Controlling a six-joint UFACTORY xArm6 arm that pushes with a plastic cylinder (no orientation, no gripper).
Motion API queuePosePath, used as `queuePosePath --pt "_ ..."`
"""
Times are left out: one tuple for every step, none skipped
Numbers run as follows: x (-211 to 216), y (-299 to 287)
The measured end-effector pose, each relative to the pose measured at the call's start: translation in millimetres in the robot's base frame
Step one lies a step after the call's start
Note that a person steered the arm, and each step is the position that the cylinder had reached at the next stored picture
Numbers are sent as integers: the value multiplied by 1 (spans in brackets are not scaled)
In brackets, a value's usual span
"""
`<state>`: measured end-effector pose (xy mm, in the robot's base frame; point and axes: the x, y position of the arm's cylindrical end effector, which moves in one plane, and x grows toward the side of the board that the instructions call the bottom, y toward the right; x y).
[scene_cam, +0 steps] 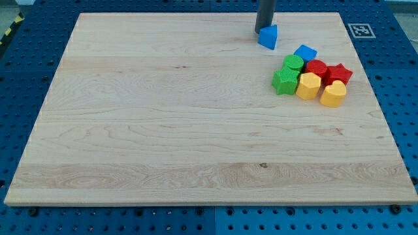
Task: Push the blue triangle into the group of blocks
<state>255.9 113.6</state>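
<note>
Tip [262,31] of rod, no fingers to open or close, touches blue triangle [268,36] from view's top-left. Triangle near board's [163,117] top edge, just apart from block group [311,76] below-right.

My tip [262,31], the lower end of a straight dark grey rod, comes down from the view's top edge and stands upright, not tilted. Only the rod's lowest stretch shows; the arm above it is out of frame. The very end sits low against the surface, partly hidden at its lower right side.
</note>
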Motion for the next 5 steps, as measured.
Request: queuePosePath --pt "-3 -32" --pt "8 -38" --pt "35 6" --pt "37 31" --pt "37 50"
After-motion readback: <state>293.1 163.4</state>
